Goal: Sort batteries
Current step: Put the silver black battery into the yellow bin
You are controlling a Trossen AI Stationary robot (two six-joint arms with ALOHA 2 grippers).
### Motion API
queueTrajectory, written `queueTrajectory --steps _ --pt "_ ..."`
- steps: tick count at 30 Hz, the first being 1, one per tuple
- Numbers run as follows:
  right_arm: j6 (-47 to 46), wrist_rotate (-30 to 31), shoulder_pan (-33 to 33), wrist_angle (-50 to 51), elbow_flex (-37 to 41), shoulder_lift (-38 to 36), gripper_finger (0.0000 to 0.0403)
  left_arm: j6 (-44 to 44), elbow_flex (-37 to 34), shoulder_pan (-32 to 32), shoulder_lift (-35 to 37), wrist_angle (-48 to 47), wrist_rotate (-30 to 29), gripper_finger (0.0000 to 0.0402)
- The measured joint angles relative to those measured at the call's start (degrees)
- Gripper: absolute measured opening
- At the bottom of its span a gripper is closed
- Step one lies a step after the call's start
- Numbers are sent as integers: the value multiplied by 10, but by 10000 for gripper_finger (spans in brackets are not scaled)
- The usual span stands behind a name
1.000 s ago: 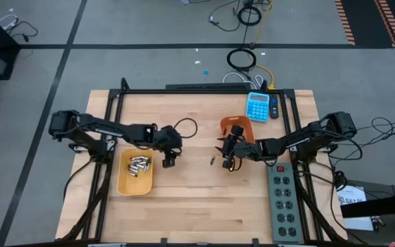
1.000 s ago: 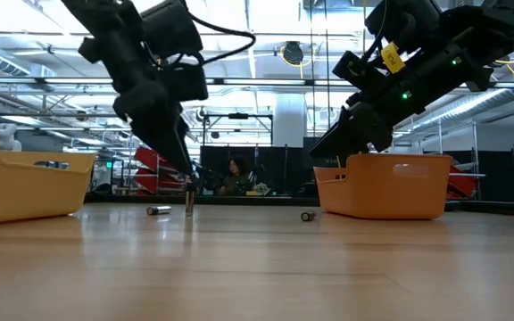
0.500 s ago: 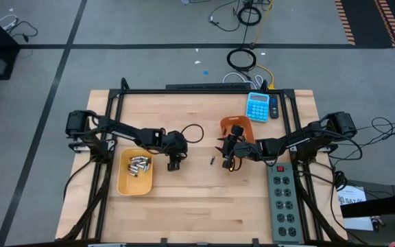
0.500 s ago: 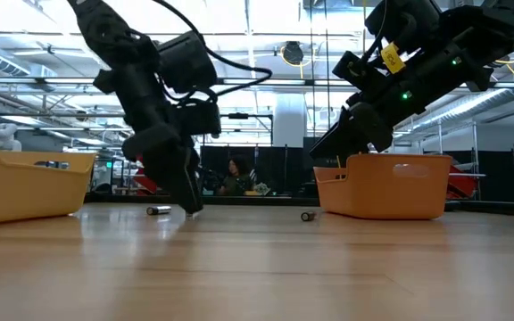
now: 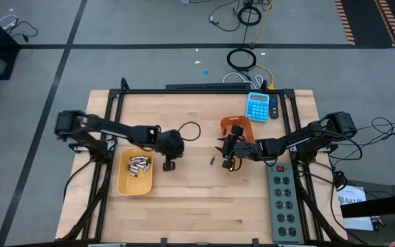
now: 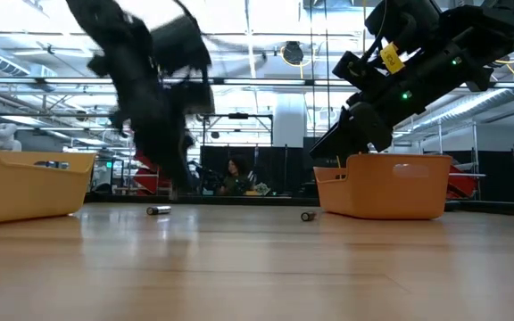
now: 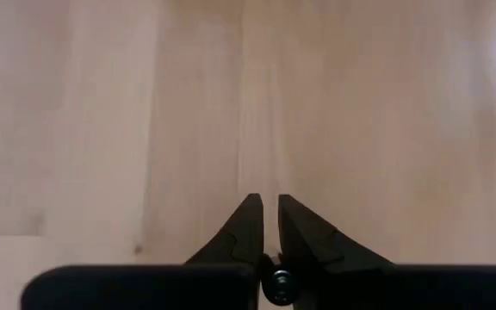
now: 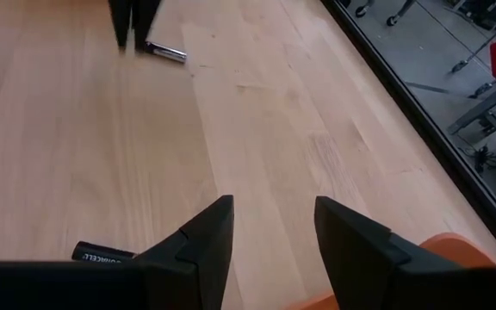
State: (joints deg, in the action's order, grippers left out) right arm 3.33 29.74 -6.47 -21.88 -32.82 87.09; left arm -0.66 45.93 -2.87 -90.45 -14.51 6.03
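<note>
My left gripper (image 5: 168,165) stands at mid-table, right of the yellow bin (image 5: 123,184), fingers pointing down and shut on a battery. Several silvery batteries (image 5: 138,165) lie in that bin. One silvery battery (image 6: 159,210) lies on its side on the wood just beside my left gripper. A small dark battery (image 5: 212,162) lies on the table next to my right gripper (image 5: 230,163). That gripper hovers open in front of the orange bin (image 5: 244,125) with nothing between its fingers (image 8: 198,237). My left gripper has a battery pinched between its two fingers, which come from above and point down. The battery runs along the fingers, and its round end (image 7: 280,280) shows far back between them. Motion blur in the low view hides how it stands against the table.
A blue calculator (image 5: 257,106) lies at the far right of the table. A grey power strip (image 5: 284,202) runs along the right edge. Bare wood stretches across the near half of the table.
My left gripper has come down around a battery standing upright on the table and shut on it. It has then swung a little up and toward the table's left edge. The upright battery no longer stands on the wood.
</note>
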Motion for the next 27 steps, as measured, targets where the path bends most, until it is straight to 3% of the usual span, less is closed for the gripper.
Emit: queueTrajectory --steps 4,8,13,16,19,23,27 --pt "-7 0 0 3 0 0 155 37 23 0 90 -94 22 28" --pt "-7 0 0 4 0 0 155 152 30 -4 164 -238 90 28" --pt "-7 0 0 4 0 0 155 233 8 20 202 -410 52 28" --pt "-9 0 0 3 0 0 155 289 -23 33 212 -409 23 50" --pt "-10 0 0 3 0 0 155 316 -38 37 215 -394 32 107" --pt "-10 0 0 3 0 0 155 317 -36 38 216 -395 40 175" --pt "-10 0 0 3 0 0 155 284 -21 37 216 -345 41 200"
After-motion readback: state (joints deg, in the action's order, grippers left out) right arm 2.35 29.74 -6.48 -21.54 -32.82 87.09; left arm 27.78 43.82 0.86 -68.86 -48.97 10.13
